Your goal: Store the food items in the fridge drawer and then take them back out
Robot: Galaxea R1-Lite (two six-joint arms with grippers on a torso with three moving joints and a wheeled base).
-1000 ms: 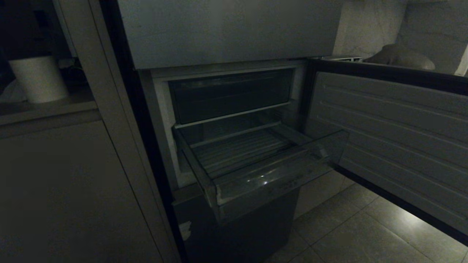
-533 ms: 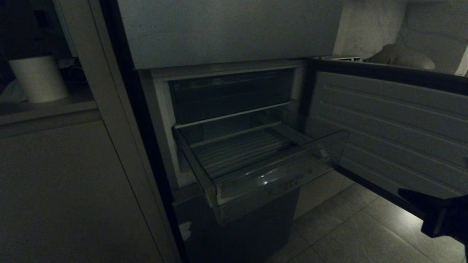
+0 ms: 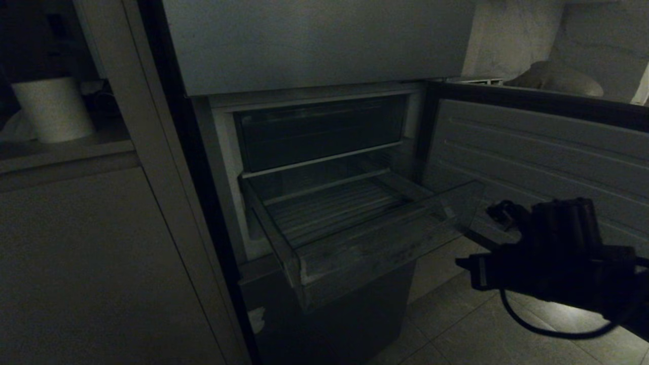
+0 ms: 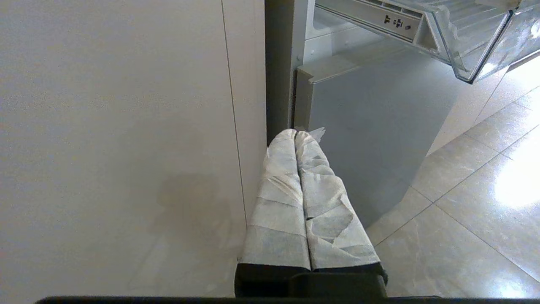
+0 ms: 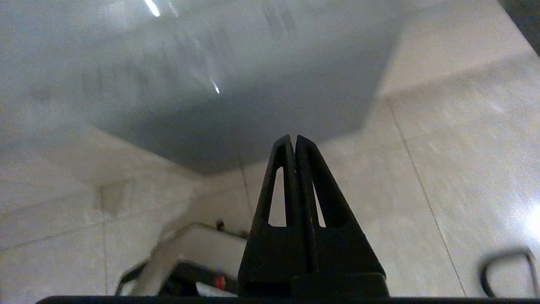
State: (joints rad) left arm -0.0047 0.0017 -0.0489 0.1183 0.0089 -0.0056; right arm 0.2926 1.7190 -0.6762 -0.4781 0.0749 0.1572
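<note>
Clear plastic fridge drawer (image 3: 355,238) pulled out, R gripper (image 5: 295,141) pinched together nearby.

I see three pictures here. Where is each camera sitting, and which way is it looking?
Head view: high on the robot, looking forward and down at the pulled-out fridge drawer; the right gripper shows low at the right.
Left wrist view: behind the left gripper, shut and taped white, facing a cabinet panel and the fridge's lower front.
Right wrist view: behind the shut black right gripper, facing floor tiles.
Shared: the drawer's clear corner also shows in the left wrist view; all views show the tiled floor.
</note>
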